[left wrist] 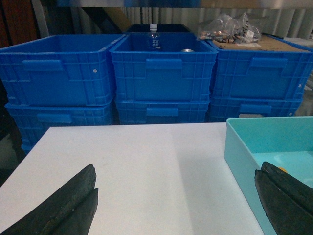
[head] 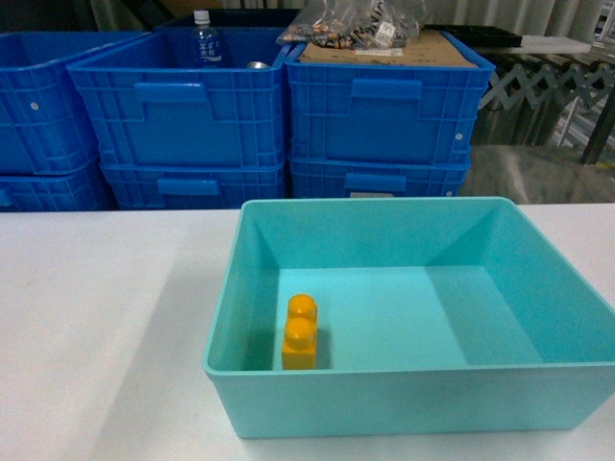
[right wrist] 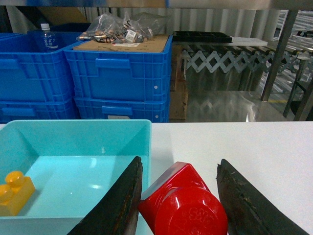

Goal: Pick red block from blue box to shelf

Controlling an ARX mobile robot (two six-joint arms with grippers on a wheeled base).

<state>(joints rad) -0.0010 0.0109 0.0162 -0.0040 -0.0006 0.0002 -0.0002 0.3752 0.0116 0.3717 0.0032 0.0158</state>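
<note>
Right gripper [right wrist: 178,196] is clamped on the red block [right wrist: 183,203], held just past the blue box's [right wrist: 146,128] right wall over the white surface [right wrist: 234,142]. Left gripper [left wrist: 176,205] is spread wide, holding nothing. 1 yellow-orange brick [head: 300,332] is left inside.

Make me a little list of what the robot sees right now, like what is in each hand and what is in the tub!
right gripper: shut on the red block, held over the white table just outside the tub
left gripper: open, holding nothing, above the table
blue box: on the table, only the yellow brick inside, near the front wall
behind the table: stacked dark blue crates, one holding a water bottle
shelf: metal uprights at right
</note>
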